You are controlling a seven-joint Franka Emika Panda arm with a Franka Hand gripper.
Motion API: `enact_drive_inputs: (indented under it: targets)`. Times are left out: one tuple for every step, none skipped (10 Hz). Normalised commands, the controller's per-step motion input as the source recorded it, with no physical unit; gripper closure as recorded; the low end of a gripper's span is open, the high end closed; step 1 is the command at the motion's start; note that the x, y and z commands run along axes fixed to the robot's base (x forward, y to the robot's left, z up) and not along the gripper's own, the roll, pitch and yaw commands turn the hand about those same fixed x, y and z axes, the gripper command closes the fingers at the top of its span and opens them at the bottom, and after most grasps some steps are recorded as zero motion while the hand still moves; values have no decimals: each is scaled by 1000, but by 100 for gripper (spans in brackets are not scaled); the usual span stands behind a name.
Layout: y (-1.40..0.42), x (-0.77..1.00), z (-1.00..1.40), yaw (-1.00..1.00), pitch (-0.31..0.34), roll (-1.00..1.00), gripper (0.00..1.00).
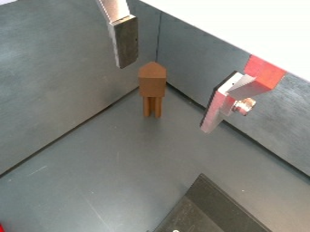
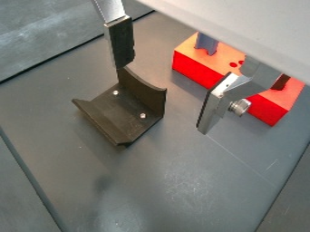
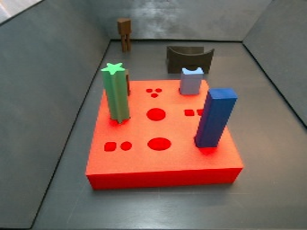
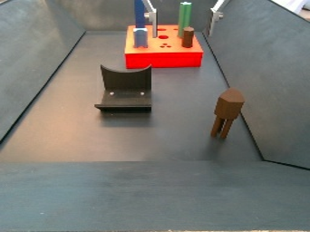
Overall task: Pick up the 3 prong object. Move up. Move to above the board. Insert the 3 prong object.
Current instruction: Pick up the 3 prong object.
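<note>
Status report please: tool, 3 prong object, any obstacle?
Tool open, empty, above the 3 prong object, not touching. Object upright on the floor near the wall, away from the board. Nothing between the fingers and the object.

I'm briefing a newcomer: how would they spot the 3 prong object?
Find the red board, then the dark curved block beyond it. The 3 prong object stands alone near the wall, below the open end effector: small, brown, blocky top on thin prongs.

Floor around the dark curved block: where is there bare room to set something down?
Bare floor lies between the dark curved block and the 3 prong object, and in front of both. The board is crowded with posts. The claw, open, hangs above the floor between block and board.
</note>
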Motion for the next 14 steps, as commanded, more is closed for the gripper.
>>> enact_drive_inputs:
  targets:
    - [17,-223,-11,-51,-66,0,0]
    - [577,-469,-197,94,-41,0,0]
    - [657,-703,-477,240,-50,0,0]
    - [586,-689,-546,263,-57,43,0]
    - [451,-843,-597,274,-101,57,0]
    - [349,-674,-609,340,-164,89,0]
    - [277,-509,-663,306,-199,127,0]
    - [371,-449,-671,303,-199,96,0]
    - [523,-266,-649,329,-180,21,0]
    - [437,-100,-609,300,-147,23,0]
    - [29,-46,-231,0,-99,0,0]
    - [-20,3,-71,0,-26,0,0]
    - [-137,0,-531,0,-151,100,0]
    - [-106,0,-371,0,-147,103,0]
